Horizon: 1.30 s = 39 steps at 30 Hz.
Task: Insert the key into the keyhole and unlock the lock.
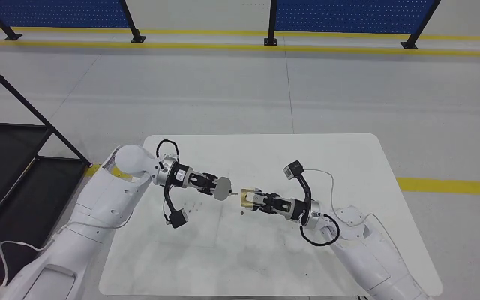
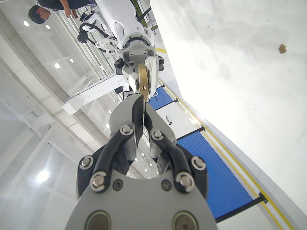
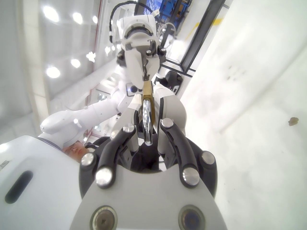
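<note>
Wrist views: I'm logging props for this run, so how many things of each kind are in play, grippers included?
key: 1, in the left gripper
lock: 1, in the right gripper
grippers: 2
table: 1
brown speck on the table: 1
Total: 6

- The lock [image 1: 248, 199] is a small brass padlock with a silver shackle. It is held level over the middle of the worktop [image 1: 315, 157] in the right end effector [image 3: 146, 107], and its keyhole [image 2: 143, 87] faces left.
- The key [image 2: 143, 111] is thin and gripped by the left end effector [image 2: 143, 104]. It points right, with its tip at the keyhole.
</note>
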Each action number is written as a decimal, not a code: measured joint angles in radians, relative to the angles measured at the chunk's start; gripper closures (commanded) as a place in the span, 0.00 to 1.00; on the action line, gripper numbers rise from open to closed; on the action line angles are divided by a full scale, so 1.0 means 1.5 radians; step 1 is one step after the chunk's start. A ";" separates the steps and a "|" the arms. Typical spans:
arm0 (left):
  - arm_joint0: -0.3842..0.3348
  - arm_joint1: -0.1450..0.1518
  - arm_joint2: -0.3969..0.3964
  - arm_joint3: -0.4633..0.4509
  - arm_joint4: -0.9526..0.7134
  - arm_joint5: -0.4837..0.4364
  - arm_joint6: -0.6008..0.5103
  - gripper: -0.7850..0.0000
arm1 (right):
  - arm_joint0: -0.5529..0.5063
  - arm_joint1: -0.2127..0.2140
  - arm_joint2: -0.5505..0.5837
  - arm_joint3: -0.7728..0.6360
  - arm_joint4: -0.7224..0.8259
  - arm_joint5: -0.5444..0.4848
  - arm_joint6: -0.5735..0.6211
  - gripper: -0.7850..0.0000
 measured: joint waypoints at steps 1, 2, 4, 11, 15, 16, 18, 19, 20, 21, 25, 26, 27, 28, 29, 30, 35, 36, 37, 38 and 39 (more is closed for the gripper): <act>-0.001 0.000 0.001 0.002 -0.006 0.000 0.003 1.00 | 0.000 -0.001 -0.001 0.002 0.002 -0.003 -0.001 1.00; -0.002 0.000 0.002 0.004 -0.010 0.000 0.005 1.00 | 0.001 -0.001 -0.001 0.003 0.003 -0.005 -0.002 1.00; -0.003 0.000 0.003 0.007 -0.018 0.001 0.009 1.00 | 0.000 -0.002 0.000 0.006 0.007 -0.011 -0.004 1.00; -0.007 0.001 0.010 0.012 -0.027 0.003 0.013 1.00 | -0.002 -0.004 0.005 0.008 0.018 -0.015 -0.001 1.00; -0.009 0.001 0.014 0.015 -0.035 0.003 0.016 1.00 | 0.001 -0.006 0.005 0.013 0.024 -0.013 0.005 1.00; -0.010 0.001 0.015 0.016 -0.035 0.004 0.016 1.00 | 0.002 -0.007 0.005 0.014 0.025 -0.013 0.007 1.00; -0.012 0.001 0.018 0.017 -0.035 0.004 0.015 1.00 | 0.003 -0.008 0.004 0.016 0.027 -0.013 0.009 1.00; -0.012 0.001 0.020 0.017 -0.035 0.004 0.015 1.00 | 0.004 -0.008 0.004 0.017 0.028 -0.013 0.010 1.00; -0.013 0.001 0.021 0.017 -0.036 0.004 0.015 1.00 | 0.005 -0.009 0.004 0.018 0.029 -0.013 0.011 1.00; -0.014 0.001 0.022 0.018 -0.036 0.004 0.015 1.00 | 0.005 -0.009 0.003 0.019 0.029 -0.013 0.012 1.00; -0.017 0.001 0.027 0.020 -0.037 0.006 0.016 1.00 | 0.009 -0.012 0.001 0.024 0.031 -0.012 0.016 1.00; -0.017 0.002 0.028 0.020 -0.038 0.006 0.015 1.00 | 0.010 -0.012 0.001 0.025 0.032 -0.012 0.017 1.00; -0.018 0.002 0.028 0.020 -0.038 0.007 0.015 1.00 | 0.011 -0.013 0.000 0.026 0.032 -0.011 0.018 1.00; -0.018 0.002 0.029 0.020 -0.039 0.007 0.015 1.00 | 0.012 -0.013 0.000 0.027 0.033 -0.011 0.019 1.00; -0.019 0.002 0.030 0.021 -0.040 0.007 0.015 1.00 | 0.012 -0.013 0.000 0.028 0.033 -0.011 0.020 1.00; -0.019 0.002 0.031 0.021 -0.040 0.008 0.015 1.00 | 0.013 -0.014 0.001 0.028 0.033 -0.011 0.021 1.00; -0.021 0.003 0.034 0.023 -0.042 0.007 0.014 1.00 | 0.015 -0.015 0.003 0.031 0.033 -0.012 0.025 1.00; -0.022 0.003 0.035 0.023 -0.042 0.007 0.013 1.00 | 0.015 -0.015 0.003 0.032 0.033 -0.011 0.026 1.00; -0.022 0.003 0.036 0.024 -0.042 0.007 0.013 1.00 | 0.015 -0.016 0.003 0.032 0.034 -0.010 0.027 1.00; -0.023 0.003 0.037 0.024 -0.042 0.007 0.012 1.00 | 0.015 -0.016 0.003 0.033 0.034 -0.010 0.028 1.00; -0.023 0.003 0.037 0.025 -0.042 0.006 0.011 1.00 | 0.016 -0.016 0.003 0.034 0.034 -0.010 0.029 1.00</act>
